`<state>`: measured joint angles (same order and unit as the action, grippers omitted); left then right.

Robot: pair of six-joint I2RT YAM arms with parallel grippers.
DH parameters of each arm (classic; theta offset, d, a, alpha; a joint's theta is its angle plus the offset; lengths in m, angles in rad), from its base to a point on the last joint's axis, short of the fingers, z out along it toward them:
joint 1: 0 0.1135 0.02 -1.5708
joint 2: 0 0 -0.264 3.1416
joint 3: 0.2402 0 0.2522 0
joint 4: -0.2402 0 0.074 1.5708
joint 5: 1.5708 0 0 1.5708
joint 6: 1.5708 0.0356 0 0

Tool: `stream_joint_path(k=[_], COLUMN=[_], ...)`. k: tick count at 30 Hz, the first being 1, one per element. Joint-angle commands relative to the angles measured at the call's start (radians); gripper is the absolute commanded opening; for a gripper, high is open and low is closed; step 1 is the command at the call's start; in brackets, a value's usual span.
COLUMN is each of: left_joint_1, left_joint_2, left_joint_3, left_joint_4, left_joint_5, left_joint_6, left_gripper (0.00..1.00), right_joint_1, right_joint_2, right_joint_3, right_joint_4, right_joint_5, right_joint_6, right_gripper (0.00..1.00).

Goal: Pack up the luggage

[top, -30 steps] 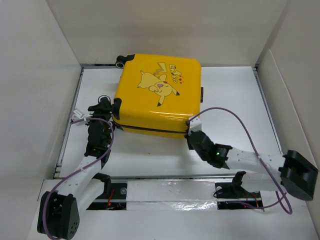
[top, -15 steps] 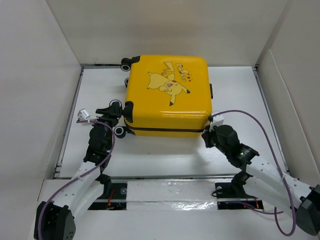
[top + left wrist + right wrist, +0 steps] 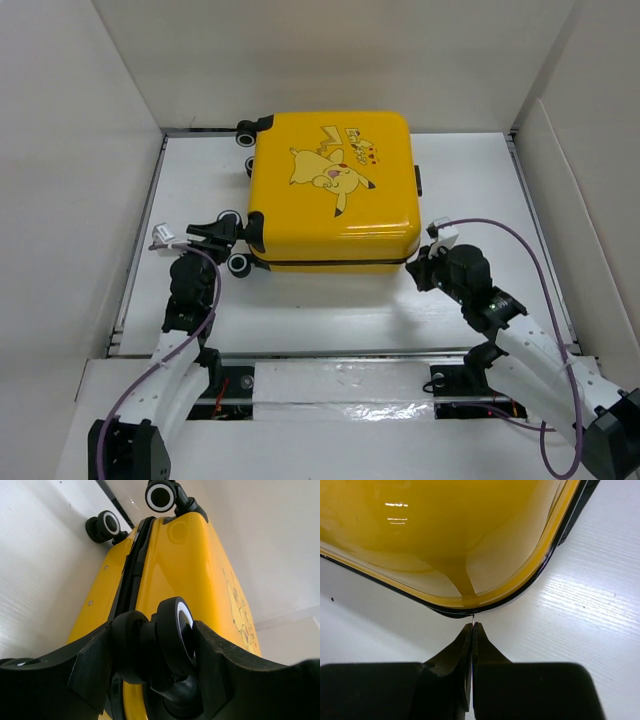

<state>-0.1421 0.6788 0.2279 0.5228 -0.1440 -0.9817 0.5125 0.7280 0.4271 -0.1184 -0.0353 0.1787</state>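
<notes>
A white table (image 3: 330,310) is boxed in by plain white walls (image 3: 330,60) at back and both sides. A shiny taped strip (image 3: 340,385) runs along its near edge, a thin rail (image 3: 135,270) down its left

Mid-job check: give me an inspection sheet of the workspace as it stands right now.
Surface: white table, no spills seen.
Job's things: luggage closed, lying flat, print up, wheels to the left.
Clutter: nothing seen.
Hands: left hand closed on a near-left wheel; right hand shut, holding nothing, tips at the luggage's near-right corner seam.
Cables: a purple cable loops along each arm, none lying over the luggage.
Surroundings: white walls on three sides.
</notes>
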Motion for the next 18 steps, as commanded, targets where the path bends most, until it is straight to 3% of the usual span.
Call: stream_joint_path(k=[1, 6, 8, 10, 15, 16, 18], left_joint_1=[0.084, 0.271, 0.271, 0.245, 0.180, 0.180, 0.229], left_joint_2=[0.098, 0.370, 0.422, 0.459, 0.453, 0.424, 0.372], left_joint_3=[-0.076, -0.065, -0.058, -0.073, -0.075, -0.073, -0.065], left_joint_4=[-0.064, 0.121, 0.193, 0.270, 0.278, 0.263, 0.198], left_joint_5=[0.041, 0.376, 0.412, 0.443, 0.356, 0.350, 0.340], left_joint_6=[0.129, 0.106, 0.106, 0.094, 0.097, 0.103, 0.121], left_gripper=[0.37, 0.41, 0.40, 0.31, 0.24, 0.27, 0.50], right_joint_1=[0.018, 0.029, 0.041, 0.069, 0.132, 0.132, 0.141], right_joint_2=[-0.013, -0.042, -0.035, -0.015, 0.051, 0.069, 0.080], right_joint_3=[0.033, 0.030, 0.025, 0.015, -0.011, -0.005, 0.012], right_joint_4=[0.247, 0.234, 0.238, 0.255, 0.330, 0.330, 0.313], right_joint_5=[-0.060, -0.035, -0.043, -0.048, 0.003, 0.006, 0.020], right_joint_6=[-0.007, -0.004, -0.002, 0.004, 0.031, 0.031, 0.027], right_gripper=[0.00, 0.00, 0.00, 0.00, 0.00, 0.00, 0.00])
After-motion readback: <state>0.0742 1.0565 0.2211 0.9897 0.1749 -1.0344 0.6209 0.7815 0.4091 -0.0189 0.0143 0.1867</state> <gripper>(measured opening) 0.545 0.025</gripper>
